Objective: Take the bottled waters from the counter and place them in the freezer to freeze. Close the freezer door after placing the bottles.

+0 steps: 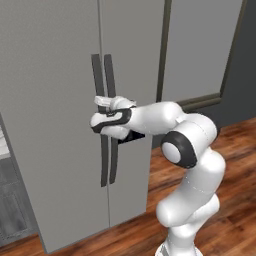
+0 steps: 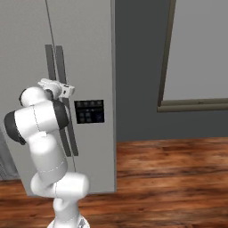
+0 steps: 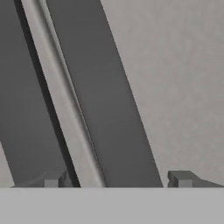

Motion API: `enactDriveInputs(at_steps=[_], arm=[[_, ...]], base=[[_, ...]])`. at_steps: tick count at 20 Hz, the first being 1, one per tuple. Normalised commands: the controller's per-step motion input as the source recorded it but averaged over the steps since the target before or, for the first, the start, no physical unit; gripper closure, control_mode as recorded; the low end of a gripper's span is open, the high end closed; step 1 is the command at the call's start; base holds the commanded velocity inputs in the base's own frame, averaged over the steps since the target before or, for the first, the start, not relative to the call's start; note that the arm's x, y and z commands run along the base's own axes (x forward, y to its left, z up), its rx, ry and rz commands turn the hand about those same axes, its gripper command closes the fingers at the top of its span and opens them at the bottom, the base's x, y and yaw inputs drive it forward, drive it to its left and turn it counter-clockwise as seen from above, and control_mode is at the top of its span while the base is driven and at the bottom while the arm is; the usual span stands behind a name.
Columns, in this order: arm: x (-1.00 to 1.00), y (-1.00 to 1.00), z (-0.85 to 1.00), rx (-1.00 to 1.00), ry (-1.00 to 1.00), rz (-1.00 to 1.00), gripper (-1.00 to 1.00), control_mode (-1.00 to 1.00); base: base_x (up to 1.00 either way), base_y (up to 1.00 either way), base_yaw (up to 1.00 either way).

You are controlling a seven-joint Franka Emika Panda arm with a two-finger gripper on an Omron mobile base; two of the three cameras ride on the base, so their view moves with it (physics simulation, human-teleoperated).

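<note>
Right now the tall light-grey two-door freezer [image 1: 55, 150] stands shut before me; its two long dark vertical bar handles [image 1: 111, 120] flank the centre seam; my gripper [image 3: 116, 179] spreads wide, fingertips [image 3: 181, 178] straddling one bar.

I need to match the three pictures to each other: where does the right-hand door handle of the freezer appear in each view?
Left base view: the right door handle is the right one of two dark bars at centre, partly behind the hand.
Right base view: upper left, right bar of the pair.
Hand view: the broad dark bar through the middle.
Shared landmark: the seam between the doors.
</note>
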Motion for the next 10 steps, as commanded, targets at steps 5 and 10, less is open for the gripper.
enactDriveInputs(at_steps=[5, 10], arm=[[1.0, -0.02, -0.07, 0.37, 0.05, -0.15, -1.0, -1.0], [1.0, -0.11, -0.19, 0.07, 0.14, -0.15, -1.0, -1.0]], base=[[0.0, 0.0, 0.0], [0.0, 0.0, 0.0]])
